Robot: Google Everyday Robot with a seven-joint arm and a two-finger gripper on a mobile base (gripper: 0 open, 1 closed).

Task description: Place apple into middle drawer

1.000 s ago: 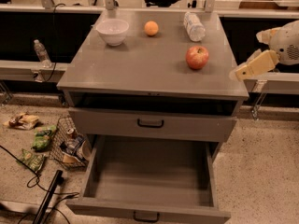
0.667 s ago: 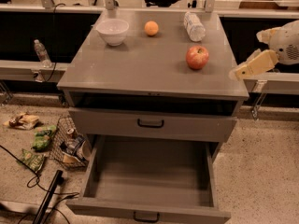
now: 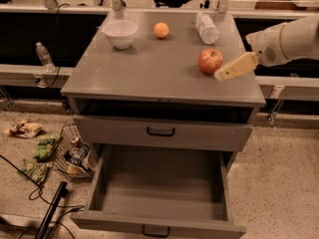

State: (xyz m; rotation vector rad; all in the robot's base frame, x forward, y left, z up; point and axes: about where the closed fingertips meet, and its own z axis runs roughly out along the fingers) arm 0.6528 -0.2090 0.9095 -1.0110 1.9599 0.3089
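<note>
The red apple (image 3: pixel 210 60) with yellowish patches sits on the right part of the grey cabinet top (image 3: pixel 149 63). My gripper (image 3: pixel 232 68) reaches in from the right and hovers just right of the apple, at about its height, close to it but not around it. The middle drawer (image 3: pixel 159 193) is pulled out low at the front of the cabinet. Its long grey tray has nothing in it, and its small black handle (image 3: pixel 156 230) is at the front edge.
On the cabinet top are a white bowl (image 3: pixel 120 33), a small orange fruit (image 3: pixel 161 30) and a lying plastic bottle (image 3: pixel 207 28). A shut drawer front (image 3: pixel 160 131) sits above the open one. Snack bags, a wire basket (image 3: pixel 75 153) and cables lie on the floor at left.
My gripper has moved left over the cabinet's right edge and now sits close beside the apple. The apple and the drawers have not moved.
</note>
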